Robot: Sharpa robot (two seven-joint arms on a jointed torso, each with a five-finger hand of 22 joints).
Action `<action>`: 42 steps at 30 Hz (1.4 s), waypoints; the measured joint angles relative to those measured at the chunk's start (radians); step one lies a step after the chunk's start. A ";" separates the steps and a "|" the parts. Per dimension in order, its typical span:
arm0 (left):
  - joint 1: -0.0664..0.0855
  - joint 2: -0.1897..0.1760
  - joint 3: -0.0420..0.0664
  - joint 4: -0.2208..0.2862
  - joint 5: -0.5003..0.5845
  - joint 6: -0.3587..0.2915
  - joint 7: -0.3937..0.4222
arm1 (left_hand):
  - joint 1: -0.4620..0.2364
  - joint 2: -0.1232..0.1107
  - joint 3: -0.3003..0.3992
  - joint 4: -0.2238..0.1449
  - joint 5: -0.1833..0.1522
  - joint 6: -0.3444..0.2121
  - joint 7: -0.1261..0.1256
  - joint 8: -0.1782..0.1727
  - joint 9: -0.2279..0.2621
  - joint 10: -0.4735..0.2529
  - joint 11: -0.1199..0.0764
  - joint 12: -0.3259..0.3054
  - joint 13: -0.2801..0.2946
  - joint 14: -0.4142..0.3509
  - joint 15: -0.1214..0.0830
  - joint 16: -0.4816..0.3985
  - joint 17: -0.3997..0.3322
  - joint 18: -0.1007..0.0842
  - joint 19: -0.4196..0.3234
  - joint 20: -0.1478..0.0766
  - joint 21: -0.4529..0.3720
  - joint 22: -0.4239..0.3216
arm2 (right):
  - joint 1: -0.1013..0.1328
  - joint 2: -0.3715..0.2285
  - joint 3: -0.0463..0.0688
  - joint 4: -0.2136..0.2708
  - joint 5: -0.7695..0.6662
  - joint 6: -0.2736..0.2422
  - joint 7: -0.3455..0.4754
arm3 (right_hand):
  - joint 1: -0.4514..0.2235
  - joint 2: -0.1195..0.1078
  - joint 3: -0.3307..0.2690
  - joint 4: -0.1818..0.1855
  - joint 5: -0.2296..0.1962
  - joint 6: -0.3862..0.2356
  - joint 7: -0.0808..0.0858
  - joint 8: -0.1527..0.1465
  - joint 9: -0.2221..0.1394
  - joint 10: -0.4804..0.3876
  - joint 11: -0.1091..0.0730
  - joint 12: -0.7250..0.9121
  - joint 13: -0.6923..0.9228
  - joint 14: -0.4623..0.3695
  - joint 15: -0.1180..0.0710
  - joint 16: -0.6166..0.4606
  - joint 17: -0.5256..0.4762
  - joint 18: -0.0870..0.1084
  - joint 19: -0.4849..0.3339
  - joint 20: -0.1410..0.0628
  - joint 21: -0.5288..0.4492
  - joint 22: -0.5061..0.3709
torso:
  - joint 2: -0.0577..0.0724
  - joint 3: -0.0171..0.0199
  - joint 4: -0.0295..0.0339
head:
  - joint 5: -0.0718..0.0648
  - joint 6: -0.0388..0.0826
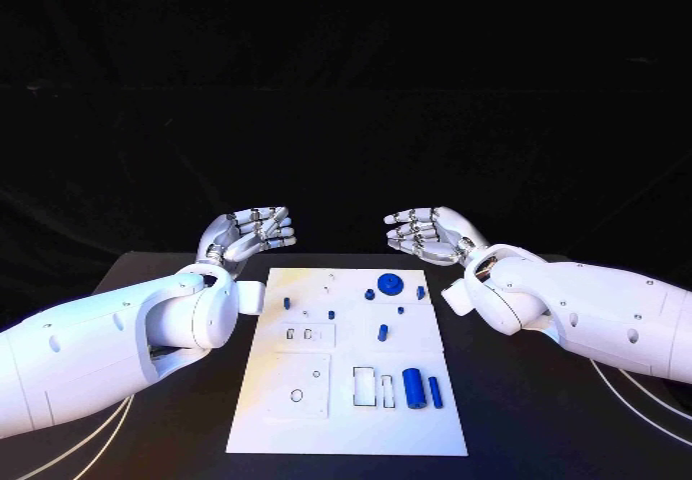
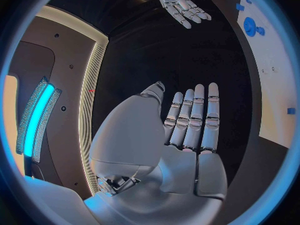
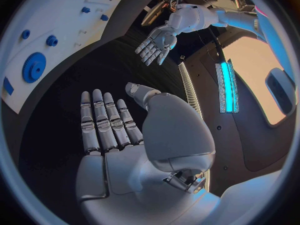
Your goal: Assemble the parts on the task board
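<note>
Hands raised and holding nothing beyond a white board of blue parts.
Nearest us we see two blue cylinders (image 1: 421, 388) lying at the task board's (image 1: 317, 420) near right; farther on, a blue gear (image 1: 389, 282) sits by its far edge. Past that edge, our left hand (image 1: 248, 235) and right hand (image 1: 427, 234) hover with fingers spread, well apart.

My head camera looked obliquely down on the task board (image 1: 346, 400) from some way back, with both arms entering from the sides. My left wrist camera sat right behind the left hand (image 2: 187, 130), facing along its palm; my right wrist camera did likewise behind the right hand (image 3: 119, 130). Each wrist view caught the opposite hand and an edge of the board.
</note>
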 measured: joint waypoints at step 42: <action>0.035 -0.123 0.013 0.244 -0.012 0.056 -0.026 | 0.014 -0.031 0.037 0.001 -0.004 0.039 0.007 -0.003 -0.002 0.083 -0.016 -0.036 -0.003 0.068 -0.025 0.011 0.041 0.000 0.069 -0.029 0.011 -0.014 | 0.073 0.085 0.007 -0.037 -1.014 0.196 -0.411 | 0.008 -0.147 -0.050 0.089 0.006 0.223 -0.010 0.077 0.093 0.220 -0.117 0.011 0.136 0.637 -0.170 1.122 1.058 -0.079 0.737 -0.156 1.145 1.142 | 0.154 -0.0346 0.0393 | -0.037 0.027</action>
